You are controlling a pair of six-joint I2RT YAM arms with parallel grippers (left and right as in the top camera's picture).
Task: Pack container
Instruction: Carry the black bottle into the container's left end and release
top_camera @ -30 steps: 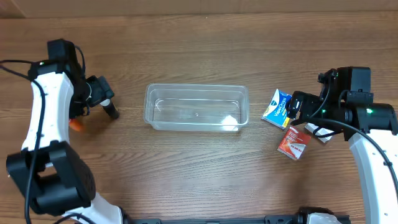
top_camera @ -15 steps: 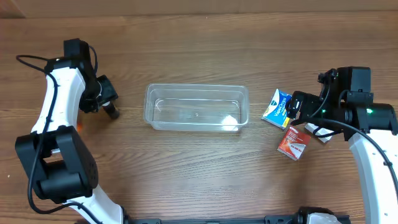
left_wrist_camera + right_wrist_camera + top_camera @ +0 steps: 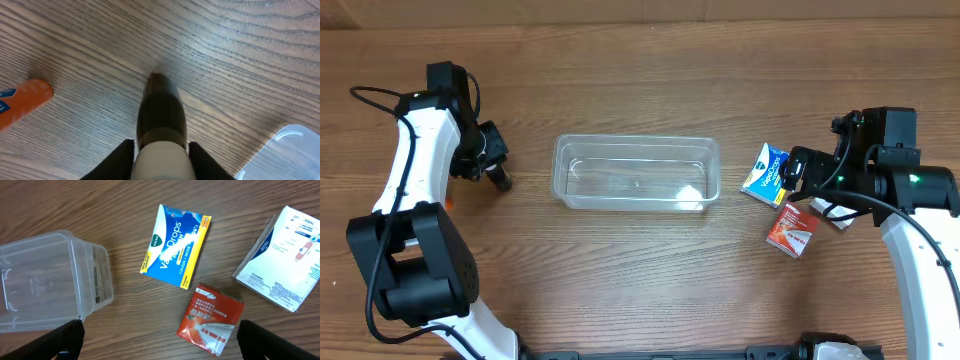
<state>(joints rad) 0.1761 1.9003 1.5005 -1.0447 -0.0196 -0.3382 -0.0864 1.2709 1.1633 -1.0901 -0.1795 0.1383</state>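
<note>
Overhead, the container (image 3: 636, 173) lies between left fingers (image 3: 125, 161) clenching a dark bottle (image 3: 161, 112) and released right fingers (image 3: 62, 342) near a "VapoDrops" packet (image 3: 176, 245).

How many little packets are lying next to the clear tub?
3: the blue cough-drop packet nearest the tub, the red packet below it, the white packet farthest right.

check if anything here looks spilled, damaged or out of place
Nothing stands out. The container sits upright and looks empty; the blue packet, red packet and white packet lie flat to its right, intact. The left gripper holds a white-capped dark bottle; an orange tube lies nearby.
</note>
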